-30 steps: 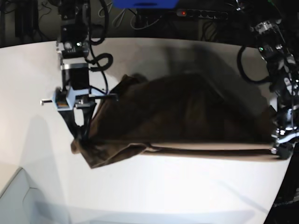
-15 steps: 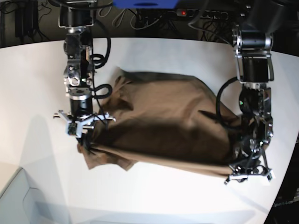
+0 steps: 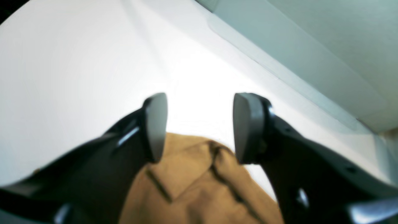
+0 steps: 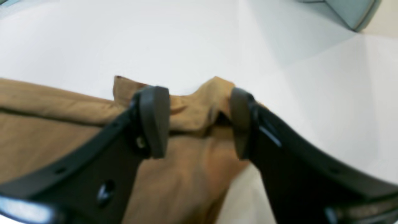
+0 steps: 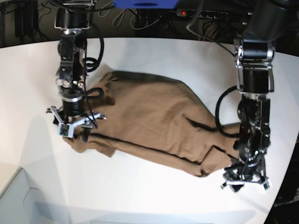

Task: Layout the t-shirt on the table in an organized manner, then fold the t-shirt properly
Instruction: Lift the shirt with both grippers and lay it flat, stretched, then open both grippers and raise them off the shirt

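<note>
The tan-brown t-shirt (image 5: pixel 149 121) lies spread and wrinkled across the white table (image 5: pixel 154 196). My right gripper (image 5: pixel 74 133) is open just over the shirt's left corner; in the right wrist view the gripper (image 4: pixel 197 121) straddles a bunched edge of the cloth (image 4: pixel 186 155) without clamping it. My left gripper (image 5: pixel 245 179) is open at the shirt's right front corner; in the left wrist view the gripper (image 3: pixel 199 124) stands apart above a creased corner (image 3: pixel 192 180), with bare table (image 3: pixel 62 77) beyond. The collar tag is hidden.
Cables and a power strip with a red light (image 5: pixel 201 13) run behind the table's curved far edge. A blue object (image 5: pixel 145 3) sits at the top. A pale grey surface (image 5: pixel 18 200) adjoins the front left corner, and a similar one shows in the left wrist view (image 3: pixel 311 46).
The shirt, held stretched between both grippers, has dropped onto the table and slackened. Both grippers have opened and let go of its corners. The left gripper moved nearer the front edge.
</note>
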{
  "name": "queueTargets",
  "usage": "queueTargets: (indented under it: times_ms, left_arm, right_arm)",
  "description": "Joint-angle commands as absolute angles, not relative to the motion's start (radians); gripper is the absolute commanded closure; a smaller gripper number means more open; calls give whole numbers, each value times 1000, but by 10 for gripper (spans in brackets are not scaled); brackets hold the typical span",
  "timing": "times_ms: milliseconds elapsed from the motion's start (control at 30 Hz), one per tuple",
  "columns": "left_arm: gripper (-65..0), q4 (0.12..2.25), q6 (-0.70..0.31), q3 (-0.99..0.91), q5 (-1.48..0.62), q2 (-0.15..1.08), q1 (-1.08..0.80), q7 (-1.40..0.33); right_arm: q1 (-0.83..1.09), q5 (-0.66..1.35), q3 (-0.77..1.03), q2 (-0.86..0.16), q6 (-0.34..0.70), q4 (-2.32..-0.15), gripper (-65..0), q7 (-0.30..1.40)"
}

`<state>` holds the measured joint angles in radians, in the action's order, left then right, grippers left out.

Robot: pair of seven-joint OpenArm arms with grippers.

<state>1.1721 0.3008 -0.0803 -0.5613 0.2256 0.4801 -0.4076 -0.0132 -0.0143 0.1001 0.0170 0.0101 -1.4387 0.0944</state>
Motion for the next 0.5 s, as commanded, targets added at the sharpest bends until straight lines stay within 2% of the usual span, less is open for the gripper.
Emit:
queueTargets:
  times_ms: [0,267,467]
  left_arm:
    - [-346,1201,302,-104,-558,248,461,-395]
    - [-351,1336,305,-205,-558,306,116,-387]
    - [-351,1290,303,-220,-558,305,96,-387]
  right_arm:
    - [-13,-8,101,16,5,-1480,-340,65]
    - [165,-7,94,44,5,-1623,-345,65]
    - [222,-7,93,65,5,-1641,-345,65]
